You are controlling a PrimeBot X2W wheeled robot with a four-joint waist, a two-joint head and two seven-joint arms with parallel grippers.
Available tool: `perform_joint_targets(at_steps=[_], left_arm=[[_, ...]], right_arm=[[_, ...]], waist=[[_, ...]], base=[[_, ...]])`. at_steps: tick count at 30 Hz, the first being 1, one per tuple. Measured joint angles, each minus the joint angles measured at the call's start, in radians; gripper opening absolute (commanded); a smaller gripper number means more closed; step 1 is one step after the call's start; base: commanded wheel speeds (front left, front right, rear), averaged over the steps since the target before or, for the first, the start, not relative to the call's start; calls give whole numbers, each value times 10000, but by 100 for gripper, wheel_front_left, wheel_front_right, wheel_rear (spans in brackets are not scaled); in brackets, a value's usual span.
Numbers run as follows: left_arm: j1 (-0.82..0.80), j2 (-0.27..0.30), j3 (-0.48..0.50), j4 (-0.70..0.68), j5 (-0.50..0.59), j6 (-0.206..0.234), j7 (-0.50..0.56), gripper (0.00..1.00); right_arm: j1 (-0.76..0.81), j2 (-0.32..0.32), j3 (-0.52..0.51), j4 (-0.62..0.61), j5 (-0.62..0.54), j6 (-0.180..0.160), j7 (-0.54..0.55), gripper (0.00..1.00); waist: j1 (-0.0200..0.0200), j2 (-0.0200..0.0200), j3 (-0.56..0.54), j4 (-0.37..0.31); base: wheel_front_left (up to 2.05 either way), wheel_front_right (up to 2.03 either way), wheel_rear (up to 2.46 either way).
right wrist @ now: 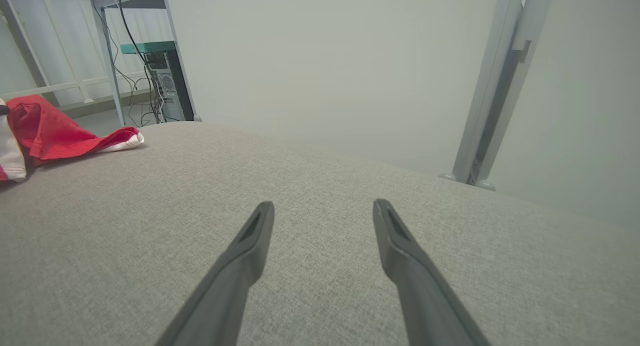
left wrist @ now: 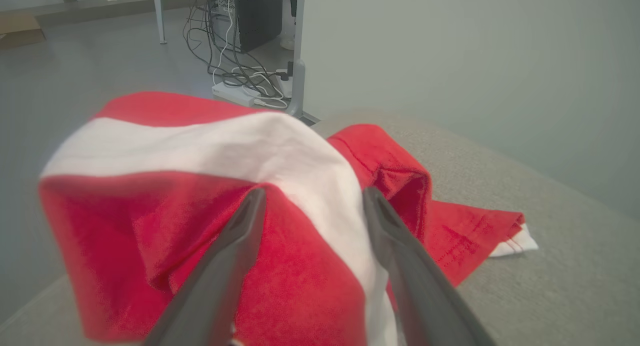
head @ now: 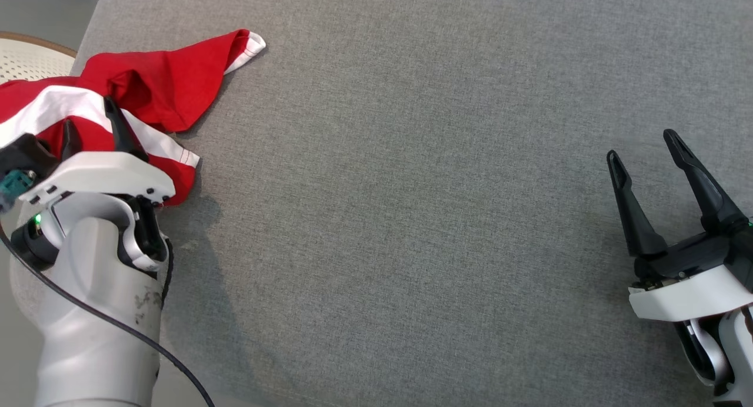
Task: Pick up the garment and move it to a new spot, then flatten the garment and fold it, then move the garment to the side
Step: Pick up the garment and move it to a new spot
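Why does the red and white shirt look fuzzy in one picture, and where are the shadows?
Left wrist view: the shirt is close to the camera, so its near edges blur. Head view: sharp, a soft shadow on the table beside the left arm. Right wrist view: even light, no glare.

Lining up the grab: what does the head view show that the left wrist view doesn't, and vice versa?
Head view: the right gripper, open, far across the grey table. Left wrist view: a computer tower and cables on the floor beyond the table. Both: the red-and-white garment bunched at the table's edge, with the open left gripper over it.
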Motion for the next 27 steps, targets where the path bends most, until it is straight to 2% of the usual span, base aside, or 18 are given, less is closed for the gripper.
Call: perform_joint_targets(at_steps=[6,10,15,16,17,21,27], left_arm=[[-1340,389,-75,1812,-155,-418,474,100],[-1937,529,-280,2915,-196,-736,1197,100],[-2556,780,-481,3845,-198,-1070,1707,100],[-2643,809,-537,4015,-188,-1143,1802,33],[-2708,851,-581,4146,-188,-1218,1885,0],[-2780,1011,-736,4437,-61,-1271,1615,0],[-2751,1246,-807,4406,96,-1323,221,0]], right_arm=[[-379,-98,219,-6,-4,0,0,100],[-619,-153,341,0,38,0,0,100],[-826,-190,407,0,42,0,0,100],[-856,-188,401,0,42,0,0,100],[-864,-186,397,-2,44,0,0,100],[-861,-88,378,10,54,0,0,100],[-885,199,339,27,67,0,0,100]], waist=[[0,0,351,-14],[0,0,527,-94],[0,0,662,-240],[0,0,672,-268],[0,0,674,-296],[0,0,617,-395],[0,0,443,-601]], base=[[0,0,0],[0,0,0],[0,0,0],[0,0,0],[0,0,0],[0,0,0],[0,0,0]])
